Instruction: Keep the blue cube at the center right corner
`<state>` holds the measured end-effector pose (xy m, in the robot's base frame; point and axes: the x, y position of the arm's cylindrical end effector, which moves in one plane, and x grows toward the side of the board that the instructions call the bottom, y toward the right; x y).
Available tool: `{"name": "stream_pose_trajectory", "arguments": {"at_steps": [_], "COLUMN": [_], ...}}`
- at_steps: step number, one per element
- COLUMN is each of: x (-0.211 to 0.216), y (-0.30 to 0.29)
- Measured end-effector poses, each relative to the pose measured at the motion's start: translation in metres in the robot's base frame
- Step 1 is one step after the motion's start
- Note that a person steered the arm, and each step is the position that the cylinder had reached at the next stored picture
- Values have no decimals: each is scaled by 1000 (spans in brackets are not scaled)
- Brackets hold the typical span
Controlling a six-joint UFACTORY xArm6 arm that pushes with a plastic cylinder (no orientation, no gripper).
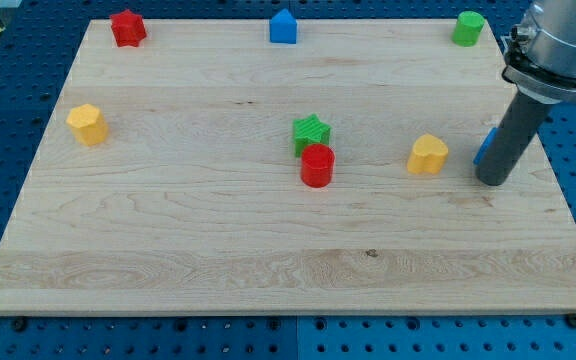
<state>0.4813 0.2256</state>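
The blue cube (485,147) lies at the view's right side of the wooden board (268,240), about mid-height, mostly hidden behind my rod; only a thin blue sliver shows on the rod's left. My tip (494,182) rests on the board right beside the cube, just in front of it and to its right. A yellow heart-shaped block (427,155) lies a short way to the cube's left.
A green star (311,132) and a red cylinder (318,166) touch near the board's middle. A yellow block (87,124) is at the left. Along the top edge sit a red star (127,27), a blue house-shaped block (283,27) and a green cylinder (468,28).
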Motion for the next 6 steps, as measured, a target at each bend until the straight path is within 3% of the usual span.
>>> {"name": "stream_pose_trajectory", "arguments": {"at_steps": [6], "x": [-17], "y": [18]}}
